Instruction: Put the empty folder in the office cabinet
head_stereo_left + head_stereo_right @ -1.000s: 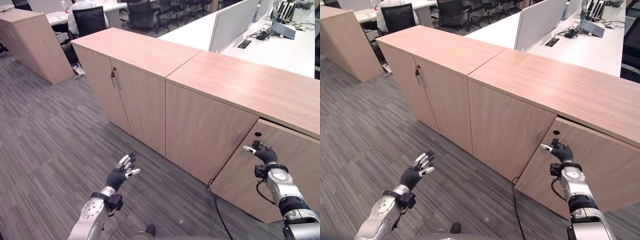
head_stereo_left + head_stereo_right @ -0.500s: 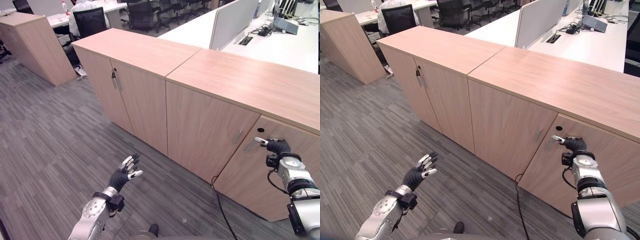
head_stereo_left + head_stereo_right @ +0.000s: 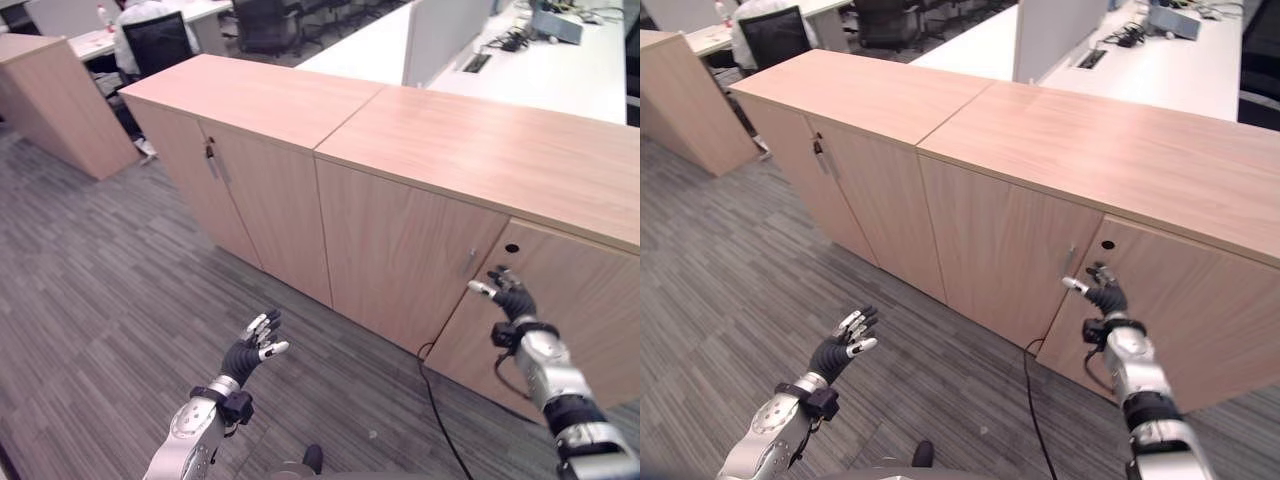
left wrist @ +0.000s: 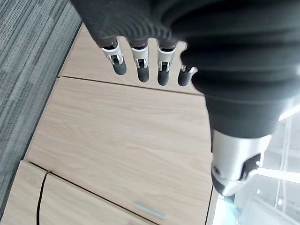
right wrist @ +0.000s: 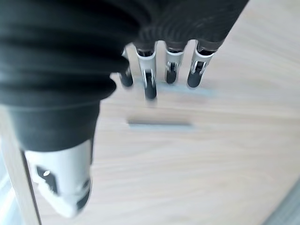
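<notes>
**Wood-grain door being shut, folder judged already stowed**

Pale wood is being brought flush again at the right end of the office cabinet [image 3: 470, 160]. The right-hand door [image 3: 585, 310], seen swung out from the front a second ago, is now lying in line with its neighbour. The right hand [image 3: 507, 297] is being held at the door's left edge, just below the slim metal handle [image 3: 1070, 262] and the keyhole [image 3: 512, 248]. Its fingers [image 5: 195, 75] are being kept straight and slightly apart, clamped on nothing. Whether the tips are actually touching the panel is hard to tell.

The left hand [image 3: 254, 346] is being held idle over the grey carpet [image 3: 110, 290], well apart from the cabinet front, with fingers spread and nothing in them.

With both hands empty and the door closing, the folder is probably being left inside, behind that right-hand door. The task is therefore being treated as all but finished, with only a last check of the door's seating likely to be needed.
</notes>
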Controlling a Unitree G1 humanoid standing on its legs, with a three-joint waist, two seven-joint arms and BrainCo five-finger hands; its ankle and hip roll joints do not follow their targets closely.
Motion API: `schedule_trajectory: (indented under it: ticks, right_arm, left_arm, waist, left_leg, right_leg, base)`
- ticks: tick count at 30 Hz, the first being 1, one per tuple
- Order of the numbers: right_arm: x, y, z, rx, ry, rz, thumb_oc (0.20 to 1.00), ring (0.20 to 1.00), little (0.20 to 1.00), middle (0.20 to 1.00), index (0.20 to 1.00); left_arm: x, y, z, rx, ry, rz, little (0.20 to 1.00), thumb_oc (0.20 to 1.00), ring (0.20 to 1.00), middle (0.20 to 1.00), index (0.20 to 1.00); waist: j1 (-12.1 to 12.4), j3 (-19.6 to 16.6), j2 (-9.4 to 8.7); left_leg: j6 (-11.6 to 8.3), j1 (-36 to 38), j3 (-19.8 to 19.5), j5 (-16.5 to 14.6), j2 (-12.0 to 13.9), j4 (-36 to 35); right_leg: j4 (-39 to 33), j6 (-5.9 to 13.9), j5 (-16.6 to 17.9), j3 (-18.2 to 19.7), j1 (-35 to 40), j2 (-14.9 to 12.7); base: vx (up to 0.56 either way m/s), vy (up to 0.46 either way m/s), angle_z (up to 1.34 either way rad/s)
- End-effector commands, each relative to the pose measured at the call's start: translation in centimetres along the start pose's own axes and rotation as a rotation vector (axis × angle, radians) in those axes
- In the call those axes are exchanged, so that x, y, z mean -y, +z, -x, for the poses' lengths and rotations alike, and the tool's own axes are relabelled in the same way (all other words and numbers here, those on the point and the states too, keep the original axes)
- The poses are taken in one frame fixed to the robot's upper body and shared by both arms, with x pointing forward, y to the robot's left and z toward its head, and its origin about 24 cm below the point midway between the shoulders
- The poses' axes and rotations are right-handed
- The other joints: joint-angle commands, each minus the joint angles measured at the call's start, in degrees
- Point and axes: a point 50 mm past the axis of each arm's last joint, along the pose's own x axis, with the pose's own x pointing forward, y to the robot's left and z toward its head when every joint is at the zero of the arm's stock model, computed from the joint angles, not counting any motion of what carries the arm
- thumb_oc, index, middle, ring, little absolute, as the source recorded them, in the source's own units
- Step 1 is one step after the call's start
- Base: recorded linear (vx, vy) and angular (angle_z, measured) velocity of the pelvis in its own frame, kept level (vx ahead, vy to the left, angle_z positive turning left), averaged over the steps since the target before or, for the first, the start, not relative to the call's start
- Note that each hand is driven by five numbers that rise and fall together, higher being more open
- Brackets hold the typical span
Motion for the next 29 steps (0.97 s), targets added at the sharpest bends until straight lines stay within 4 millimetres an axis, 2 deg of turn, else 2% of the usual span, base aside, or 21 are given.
schedule_trajectory:
  ticks: [1, 5, 6, 8, 13, 22, 29]
  right_arm:
    - [-1.5, 1.0, -0.1, 0.083, 0.075, 0.053, 1.0, 1.0, 1.0, 1.0, 1.0]
    - [-2.7, -1.9, 2.0, 0.018, 0.128, 0.063, 1.0, 1.0, 1.0, 1.0, 1.0]
    - [-2.8, -1.9, 2.0, 0.017, 0.128, 0.063, 1.0, 1.0, 1.0, 1.0, 1.0]
    - [-4.1, -4.3, 3.7, -0.056, 0.204, 0.104, 1.0, 1.0, 1.0, 1.0, 1.0]
    - [-5.2, -6.7, 5.2, -0.149, 0.267, 0.107, 1.0, 1.0, 1.0, 1.0, 1.0]
    - [-5.4, -7.8, 6.1, -0.191, 0.303, 0.127, 1.0, 1.0, 1.0, 1.0, 1.0]
    - [-5.5, -7.0, 5.5, -0.156, 0.274, 0.094, 1.0, 1.0, 1.0, 1.0, 1.0]
  left_arm:
    - [-0.6, 1.9, -0.3, 0.104, 0.011, -0.041, 1.0, 1.0, 1.0, 1.0, 1.0]
    - [-0.8, 1.8, -0.2, 0.113, 0.041, -0.027, 1.0, 1.0, 1.0, 1.0, 1.0]
    - [-0.8, 1.7, -0.2, 0.112, 0.042, -0.027, 1.0, 1.0, 1.0, 1.0, 1.0]
    - [-0.9, 1.5, 0.0, 0.107, 0.058, -0.027, 1.0, 1.0, 1.0, 1.0, 1.0]
    - [-0.8, 1.4, 0.1, 0.11, 0.062, -0.027, 1.0, 1.0, 1.0, 1.0, 1.0]
    - [-0.8, 1.1, 0.4, 0.1, 0.063, -0.032, 1.0, 1.0, 1.0, 1.0, 1.0]
    - [-1.1, 0.9, 0.3, 0.079, 0.071, -0.071, 1.0, 1.0, 1.0, 1.0, 1.0]
  waist:
    - [-0.48, -0.67, -3.28]
    - [-1.73, -0.65, -3.36]
    - [-1.72, -0.72, -3.38]
    - [-3.01, -0.54, -3.43]
    - [-4.84, 0.1, -3.51]
    - [-6.37, 0.39, -3.5]
    - [-7.58, 0.33, -3.32]
  left_leg:
    - [-0.34, 1.7, 1.37, -5.37, 0.65, 0.13]
    - [-0.3, 2.11, 2.16, -5.65, 0.99, 0.12]
    - [-0.3, 2.12, 2.19, -5.65, 1.0, 0.11]
    - [-0.15, 2.69, 3.43, -6.01, 1.26, 0.15]
    - [0.01, 3.3, 6.04, -6.49, 1.61, 0.24]
    - [0.1, 4.62, 10.27, -7.15, 2.0, 0.21]
    - [0.32, 5.69, 12.9, -7.59, 2.12, 0.21]
  right_leg:
    - [0.31, 3.7, -1.95, 0.76, 0.06, -3.27]
    - [0.36, 3.76, -1.87, 1.53, -0.19, -3.32]
    - [0.36, 3.76, -1.87, 1.57, -0.2, -3.32]
    - [0.44, 3.84, -1.65, 2.79, -0.68, -3.31]
    - [0.59, 4.08, -0.97, 5.01, -1.84, -3.3]
    - [0.55, 4.61, -0.17, 8.16, -2.94, -3.51]
    - [0.7, 5.15, 0.49, 9.62, -3.44, -3.91]
  base:
    - [0.02, -0.024, -0.09]
    - [0.01, -0.014, -0.13]
    - [0.01, -0.007, -0.16]
    - [0.0, -0.005, -0.25]
    - [-0.02, 0.012, -0.31]
    - [0.0, 0.024, -0.35]
    - [0.0, 0.031, -0.17]
